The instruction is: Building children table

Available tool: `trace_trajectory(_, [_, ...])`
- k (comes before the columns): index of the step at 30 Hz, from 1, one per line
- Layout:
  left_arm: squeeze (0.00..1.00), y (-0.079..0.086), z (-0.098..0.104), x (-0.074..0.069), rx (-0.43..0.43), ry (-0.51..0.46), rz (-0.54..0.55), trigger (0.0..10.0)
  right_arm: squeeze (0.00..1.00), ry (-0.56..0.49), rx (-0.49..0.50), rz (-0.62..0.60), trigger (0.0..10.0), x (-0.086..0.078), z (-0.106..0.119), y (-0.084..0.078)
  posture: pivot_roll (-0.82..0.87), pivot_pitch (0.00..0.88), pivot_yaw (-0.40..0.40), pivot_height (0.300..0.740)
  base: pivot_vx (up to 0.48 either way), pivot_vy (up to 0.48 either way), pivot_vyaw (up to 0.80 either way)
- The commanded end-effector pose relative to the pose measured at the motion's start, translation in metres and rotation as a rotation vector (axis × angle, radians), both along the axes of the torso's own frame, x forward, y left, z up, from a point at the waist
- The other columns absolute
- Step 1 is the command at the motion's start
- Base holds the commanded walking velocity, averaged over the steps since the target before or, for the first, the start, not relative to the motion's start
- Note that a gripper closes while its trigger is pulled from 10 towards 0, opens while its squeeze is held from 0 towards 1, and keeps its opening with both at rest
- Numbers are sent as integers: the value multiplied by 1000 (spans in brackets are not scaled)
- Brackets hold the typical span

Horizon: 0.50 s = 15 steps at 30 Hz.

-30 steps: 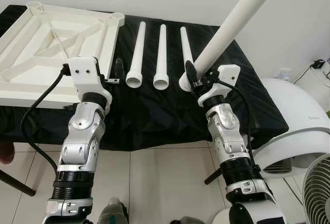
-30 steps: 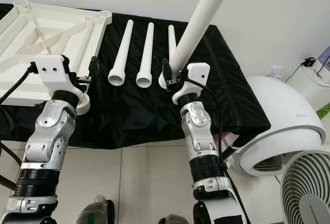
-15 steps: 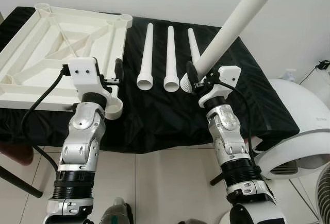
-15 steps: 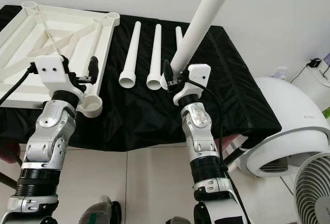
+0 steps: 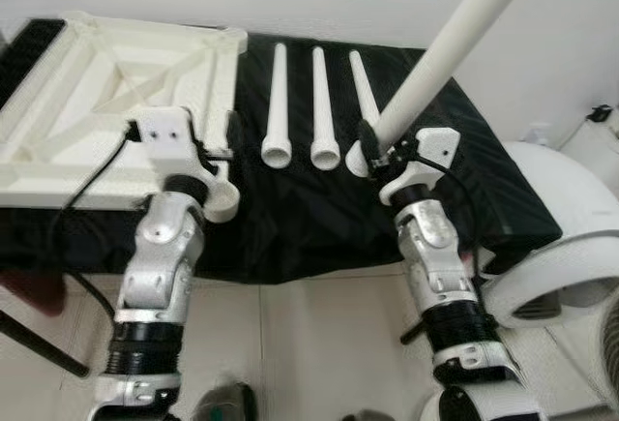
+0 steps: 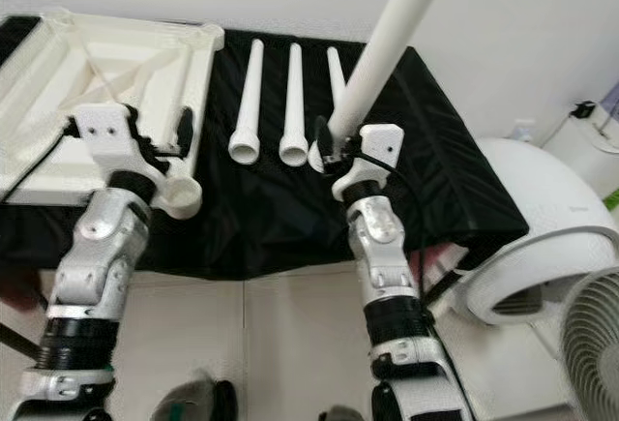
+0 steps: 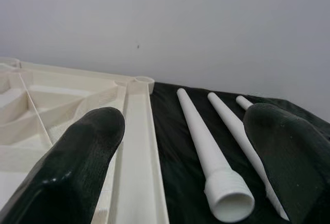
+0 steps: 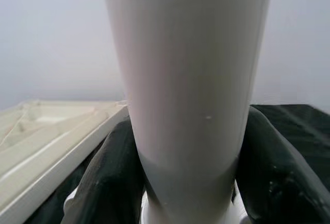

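The white ribbed plastic tabletop (image 5: 116, 82) lies upside down on the black-draped counter (image 5: 290, 218), at the robot's left, its round corner sockets facing up. Three white tapered plastic legs (image 5: 317, 111) lie side by side on the cloth just right of it, wide threaded ends toward the robot.

The step in hand looks like fitting the first leg. The right claw (image 5: 375, 140) is clamped near the wide end of a fourth white tapered leg (image 5: 455, 39), which slants up and away to the right, its wide end low near the cloth beside the lying legs. The right forearm rises steeply from below, wrist bent toward the counter.

The left claw (image 7: 185, 157) has its fingers (image 7: 72, 167) spread apart and empty, hovering at the tabletop's near right edge, close to the near corner socket (image 5: 221, 203), forearm upright.

Next, I judge, the held leg must be swung leftward, its wide end brought over a socket, and seated squarely; the left claw may need to steady the tabletop.
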<state>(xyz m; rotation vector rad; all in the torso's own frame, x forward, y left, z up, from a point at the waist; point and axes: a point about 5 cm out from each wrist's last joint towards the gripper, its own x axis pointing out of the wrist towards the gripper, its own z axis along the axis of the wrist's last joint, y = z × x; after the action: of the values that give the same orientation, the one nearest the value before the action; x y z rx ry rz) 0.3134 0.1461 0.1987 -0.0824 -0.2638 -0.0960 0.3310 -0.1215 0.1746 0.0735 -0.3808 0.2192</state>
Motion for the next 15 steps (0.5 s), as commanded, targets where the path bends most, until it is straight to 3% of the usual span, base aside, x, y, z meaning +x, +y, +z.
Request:
trace_trajectory(1, [0, 0, 1, 1, 13, -3, 5, 10000, 0, -23, -13, 3, 10000, 1, 5, 1, 80, 0, -72, 740, 0, 319, 0])
trace_trajectory(15, [0, 1, 1, 0, 8, -4, 11, 10000, 0, -26, -19, 5, 10000, 1, 6, 1, 81, 0, -77, 740, 0, 318, 0])
